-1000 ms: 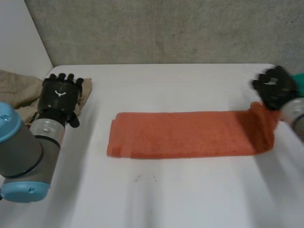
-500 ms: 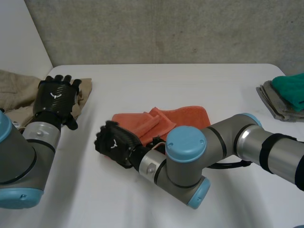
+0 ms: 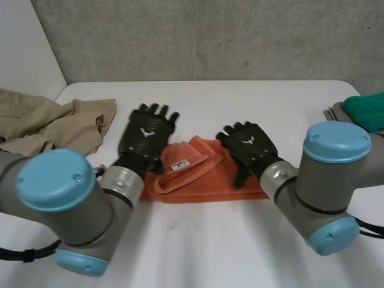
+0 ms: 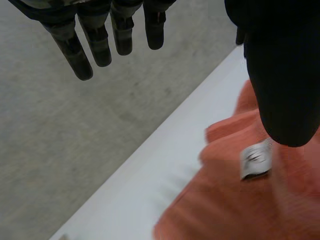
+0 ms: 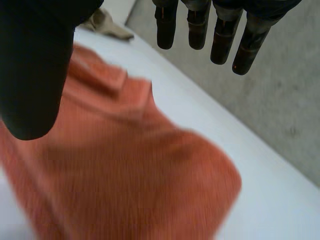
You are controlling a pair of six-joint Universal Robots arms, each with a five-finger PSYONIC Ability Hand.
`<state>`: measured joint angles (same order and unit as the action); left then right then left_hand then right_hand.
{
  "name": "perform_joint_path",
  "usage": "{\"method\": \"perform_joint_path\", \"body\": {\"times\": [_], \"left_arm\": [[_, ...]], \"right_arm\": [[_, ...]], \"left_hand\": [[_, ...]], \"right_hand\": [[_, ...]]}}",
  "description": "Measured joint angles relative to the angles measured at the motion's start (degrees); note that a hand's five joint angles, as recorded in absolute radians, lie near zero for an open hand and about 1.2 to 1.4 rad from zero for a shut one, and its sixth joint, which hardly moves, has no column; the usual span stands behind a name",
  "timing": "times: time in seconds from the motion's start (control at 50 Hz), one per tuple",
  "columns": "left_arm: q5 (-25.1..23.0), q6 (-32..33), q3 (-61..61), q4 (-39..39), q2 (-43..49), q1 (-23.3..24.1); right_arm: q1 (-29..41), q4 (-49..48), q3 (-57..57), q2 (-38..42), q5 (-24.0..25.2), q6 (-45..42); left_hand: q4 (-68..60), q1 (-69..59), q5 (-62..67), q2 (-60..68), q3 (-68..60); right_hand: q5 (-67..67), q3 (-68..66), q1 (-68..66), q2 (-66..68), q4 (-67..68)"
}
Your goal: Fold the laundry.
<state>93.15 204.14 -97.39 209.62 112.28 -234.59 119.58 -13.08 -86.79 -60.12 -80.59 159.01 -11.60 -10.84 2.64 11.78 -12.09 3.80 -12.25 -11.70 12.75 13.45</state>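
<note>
The left hand (image 3: pixel 147 137) is spread with straight fingers and grips nothing, its palm over the left end of the orange towel (image 3: pixel 210 177). The right hand (image 3: pixel 249 147) is likewise relaxed and empty, over the towel's right part. The towel lies loosely folded in the middle of the white surface (image 3: pixel 240 102), a white label (image 3: pixel 178 165) showing between the hands. A beige garment (image 3: pixel 54 123) lies crumpled at the surface's left edge, and a green cloth (image 3: pixel 367 108) sits at the right edge.

light: bright, soft, even | white table (image 3: pixel 198 240): evenly lit | orange towel (image 3: pixel 216 180): faint shade in folds
</note>
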Motion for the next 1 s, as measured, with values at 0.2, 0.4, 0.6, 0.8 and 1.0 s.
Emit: {"method": "perform_joint_path", "body": {"times": [0.2, 0.4, 0.6, 0.8, 1.0], "left_arm": [[-0.35, -1.07, 8.5, -1.87, 10.36, 3.88], [0.2, -0.77, 16.94, -7.23, 18.26, 2.09], [9.6, -0.51, 19.89, -7.07, 18.84, -4.25], [10.09, -0.6, 18.26, -5.9, 17.36, -4.56], [4.07, -1.01, 13.22, -5.97, 11.58, 0.57]], "right_arm": [[-4.08, 0.19, -3.6, 0.81, -2.6, -2.48], [-4.15, -0.43, -3.69, 2.6, -3.7, -5.1], [-3.99, -0.47, -3.58, 3.02, -3.57, -5.37], [-3.47, -0.45, -3.94, 2.97, -3.6, -5.31], [-3.33, -0.45, -4.45, 2.83, -3.57, -5.34]], "left_hand": [[0.0, 0.0, 0.0, 0.0, 0.0], [0.0, -0.05, 0.0, 0.0, 0.0], [-0.14, -0.2, -0.47, 0.0, 0.0], [0.0, -0.08, -0.57, 0.0, 0.0], [0.0, -0.01, -0.57, 0.0, 0.0]], "right_hand": [[0.0, 0.0, 0.0, 0.0, 0.0], [0.0, -0.02, 0.0, 0.0, 0.0], [0.21, -0.45, -0.19, 0.15, 0.16], [0.2, -0.89, -0.2, 0.1, 0.16], [0.22, -0.9, -0.2, 0.1, 0.16]]}}
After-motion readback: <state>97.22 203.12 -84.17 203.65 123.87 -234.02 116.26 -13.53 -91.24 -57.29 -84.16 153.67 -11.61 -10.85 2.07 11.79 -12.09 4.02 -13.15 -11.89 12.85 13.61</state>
